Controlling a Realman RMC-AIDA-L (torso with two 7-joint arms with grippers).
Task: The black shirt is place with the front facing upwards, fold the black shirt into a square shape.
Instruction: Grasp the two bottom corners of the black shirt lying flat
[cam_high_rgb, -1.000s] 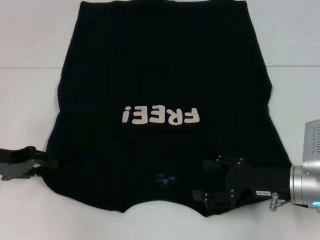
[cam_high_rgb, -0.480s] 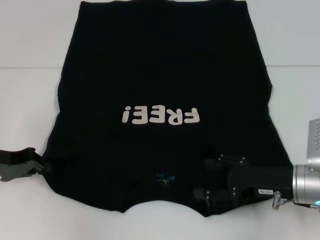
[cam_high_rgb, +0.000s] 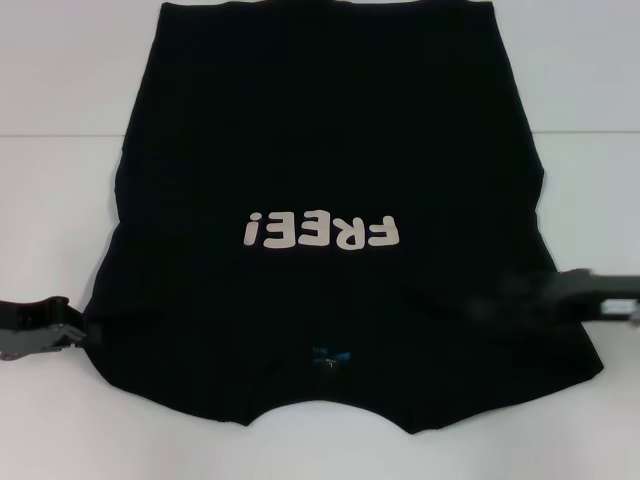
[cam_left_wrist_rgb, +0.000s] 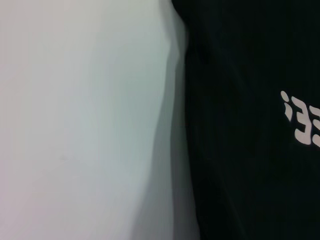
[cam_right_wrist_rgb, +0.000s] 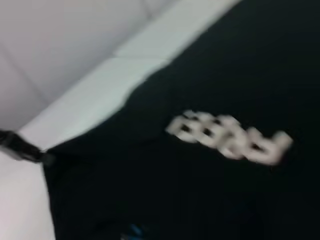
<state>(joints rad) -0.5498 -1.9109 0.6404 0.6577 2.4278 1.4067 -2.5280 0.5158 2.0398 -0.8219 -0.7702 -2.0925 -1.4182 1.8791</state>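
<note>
Black shirt (cam_high_rgb: 330, 150) lies flat, left tool (cam_high_rgb: 80, 335) and right tool (cam_high_rgb: 545, 300) at its edges, grip unclear.

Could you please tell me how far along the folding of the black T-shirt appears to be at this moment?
Done: the plain black cloth T-shirt with off-white FREE! lettering lies flat, print up, on the white table. No fold shows yet. In hand: the left tool sits at the shirt's near left edge, and the right tool is over the near right edge. Left: every fold into a square.
</note>
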